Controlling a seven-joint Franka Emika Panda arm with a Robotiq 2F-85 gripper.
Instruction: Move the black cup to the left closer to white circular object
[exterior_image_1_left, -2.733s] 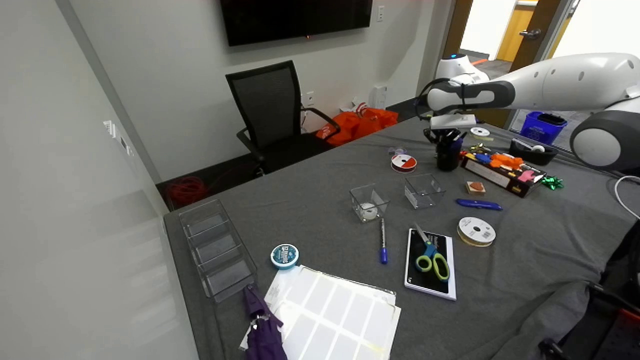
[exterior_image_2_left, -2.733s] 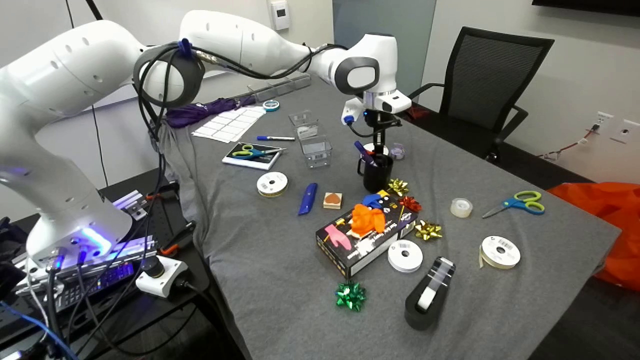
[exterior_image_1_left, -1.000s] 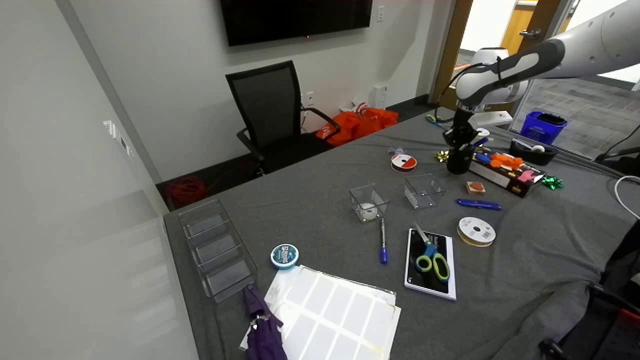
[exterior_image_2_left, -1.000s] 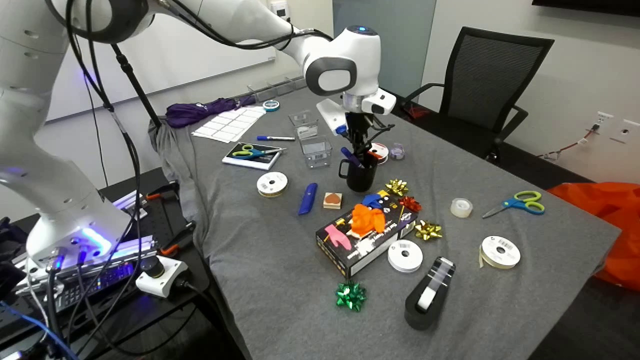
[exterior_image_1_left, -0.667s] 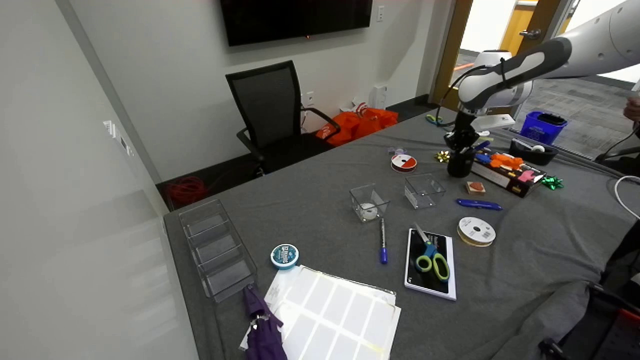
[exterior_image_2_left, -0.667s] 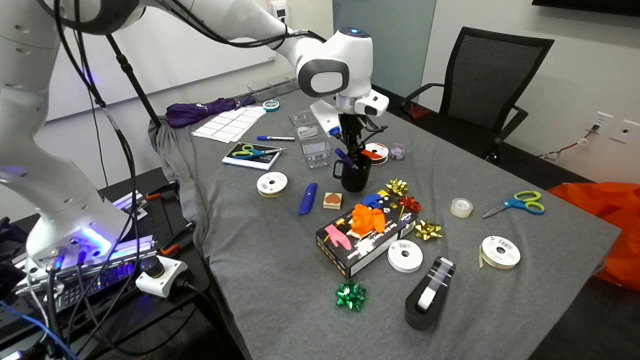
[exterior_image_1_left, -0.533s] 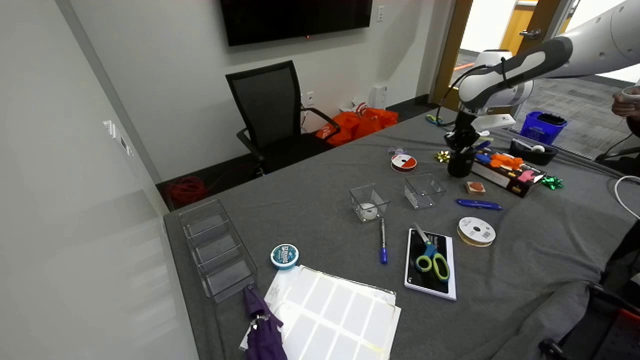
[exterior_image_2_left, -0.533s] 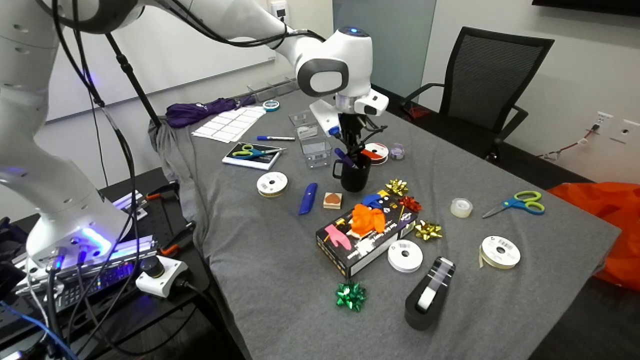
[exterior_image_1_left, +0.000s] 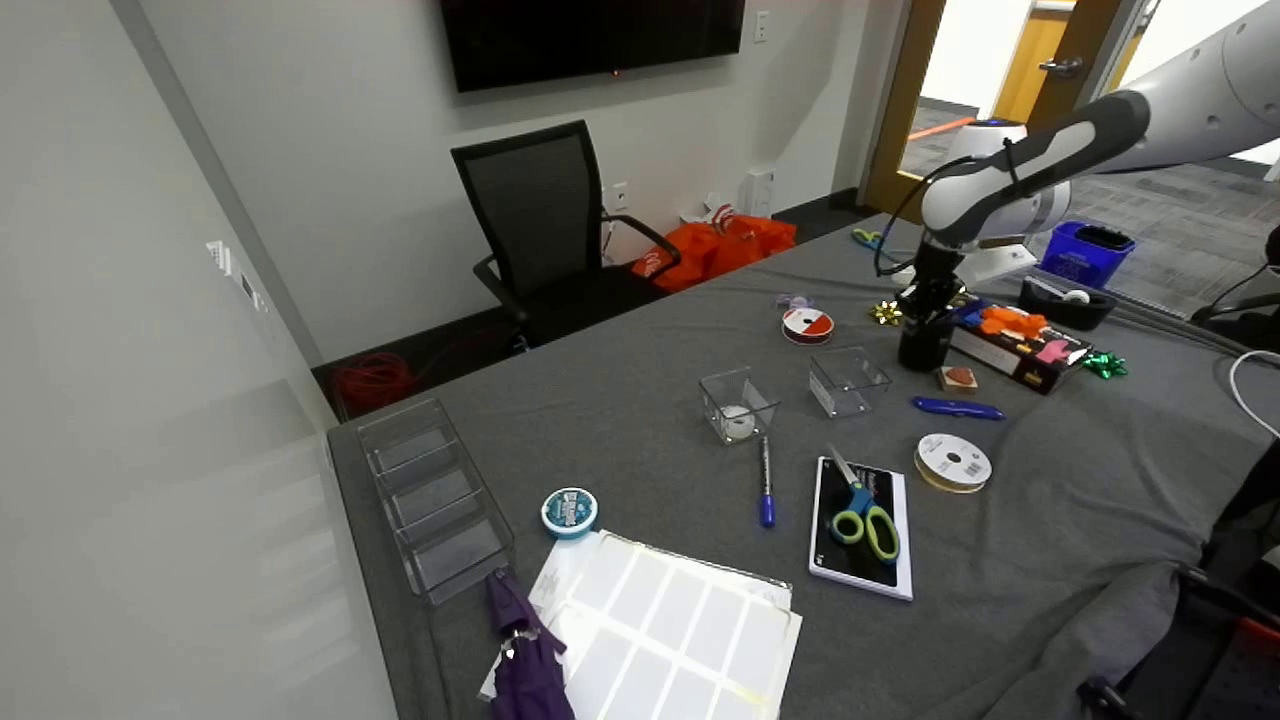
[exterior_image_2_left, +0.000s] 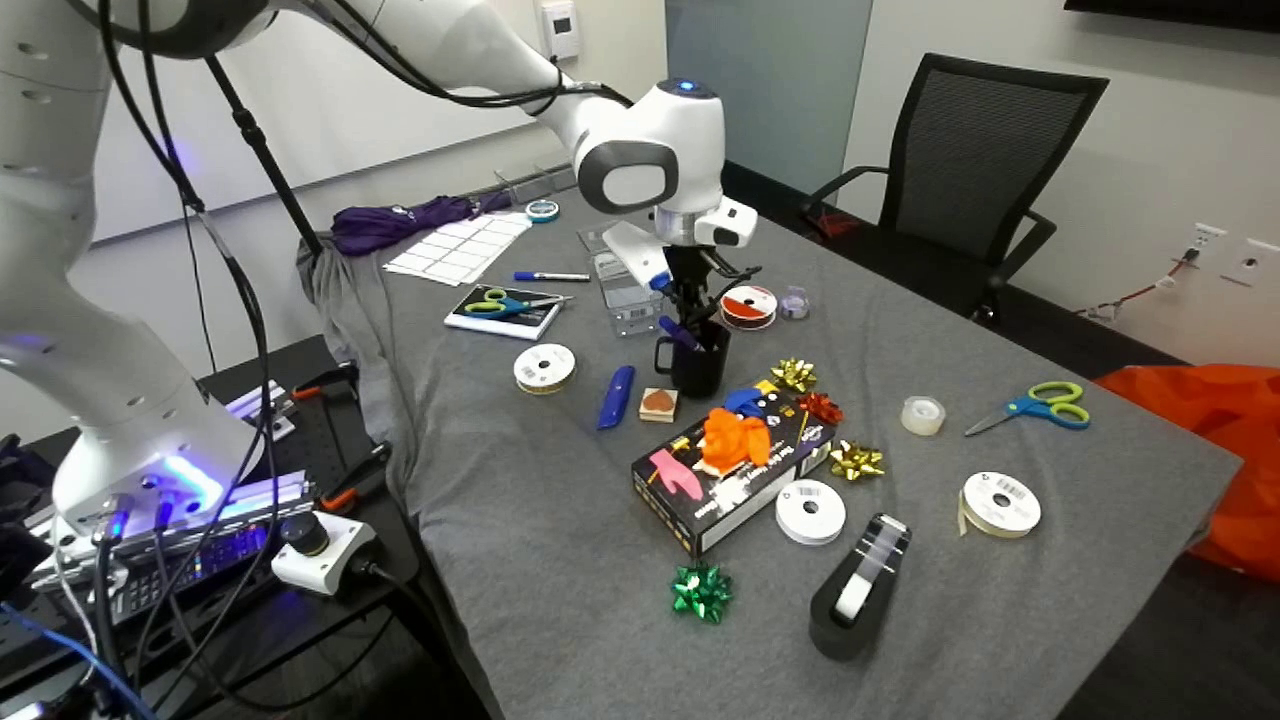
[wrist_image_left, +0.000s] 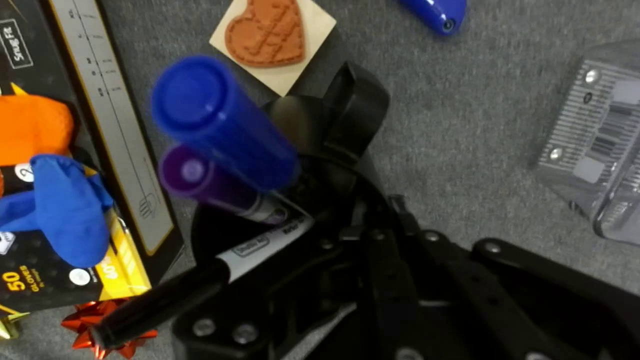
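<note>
The black cup (exterior_image_1_left: 923, 348), a mug with a handle, stands upright on the grey table with pens and markers in it. In an exterior view (exterior_image_2_left: 698, 372) its handle points left. My gripper (exterior_image_2_left: 703, 312) is over the cup with its fingers down at the rim. In the wrist view the fingers (wrist_image_left: 378, 207) are shut on the cup wall (wrist_image_left: 307, 120), one inside and one outside; the tips are dark and partly hidden. The nearest white circular object, a flat spool with a dark centre (exterior_image_2_left: 544, 368), lies left of the cup in an exterior view (exterior_image_1_left: 953, 462).
A heart stamp (exterior_image_2_left: 658, 405) sits right beside the cup. A blue cutter (exterior_image_2_left: 616, 397) lies between stamp and spool. A glove box (exterior_image_2_left: 700, 490) is close to the cup. Clear bins (exterior_image_1_left: 848, 382) and a red-and-white roll (exterior_image_1_left: 807, 326) are near. More white spools (exterior_image_2_left: 810, 512) lie beyond the box.
My gripper has stayed at the cup's rim and turned. The cup has slid left and nearer the camera in the view showing the robot base. The heart stamp has shifted slightly.
</note>
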